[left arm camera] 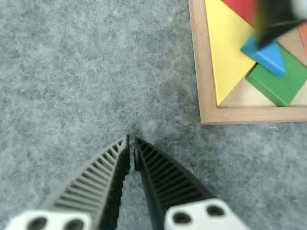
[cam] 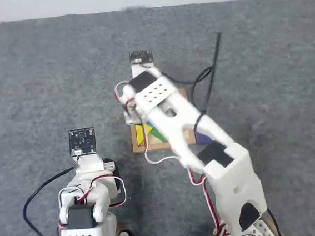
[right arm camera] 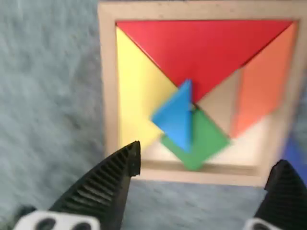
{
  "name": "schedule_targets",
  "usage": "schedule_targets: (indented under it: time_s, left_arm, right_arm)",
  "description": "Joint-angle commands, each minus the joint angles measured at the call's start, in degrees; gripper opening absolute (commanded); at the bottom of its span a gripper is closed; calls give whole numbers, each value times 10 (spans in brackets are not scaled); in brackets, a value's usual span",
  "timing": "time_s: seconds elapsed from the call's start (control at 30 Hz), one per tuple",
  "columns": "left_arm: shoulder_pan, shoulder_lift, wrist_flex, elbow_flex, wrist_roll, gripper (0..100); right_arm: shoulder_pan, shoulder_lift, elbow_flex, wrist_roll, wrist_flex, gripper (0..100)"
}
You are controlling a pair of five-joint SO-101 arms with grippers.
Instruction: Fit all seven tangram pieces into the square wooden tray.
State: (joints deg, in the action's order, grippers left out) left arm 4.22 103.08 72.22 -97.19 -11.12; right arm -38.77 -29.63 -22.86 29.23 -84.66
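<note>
The blue triangle [right arm camera: 176, 117] lies askew over the green square [right arm camera: 207, 142] in the square wooden tray [right arm camera: 108, 96] mid tabletop [cam: 42, 79]; a careless nudge from the wide-spread right end effector [right arm camera: 207, 154] could jam it crooked, while the left end effector [left arm camera: 131, 140] sits pinched empty near-left.

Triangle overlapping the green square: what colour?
The triangle is blue; right wrist view shows it best.

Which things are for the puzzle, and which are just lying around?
For the puzzle: wooden tray, red triangle, yellow triangle, blue triangle, green square, orange piece, purple piece beside the tray.
Just lying about: grey mat, black cable.
</note>
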Motion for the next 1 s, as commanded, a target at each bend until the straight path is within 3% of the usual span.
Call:
schedule_targets:
  time_s: [0.0,0.17,0.2,0.23,0.53,0.97]
  left_arm:
    - [4,11,1,7,6,14]
    - [4,11,1,7,6,14]
    - [4,11,1,7,6,14]
    - [4,11,1,7,6,14]
    - [4,11,1,7,6,14]
    - [4,11,1,7,6,14]
  right_arm:
    - [68,65,-52,-162,-28,370]
    - [77,29,-51,-450,44,40]
    - [74,20,-51,-505,53,0]
    - [73,12,-51,-526,58,21]
    - [69,-13,-45,-493,135,7]
    - [53,-50,-4,-515,165,7]
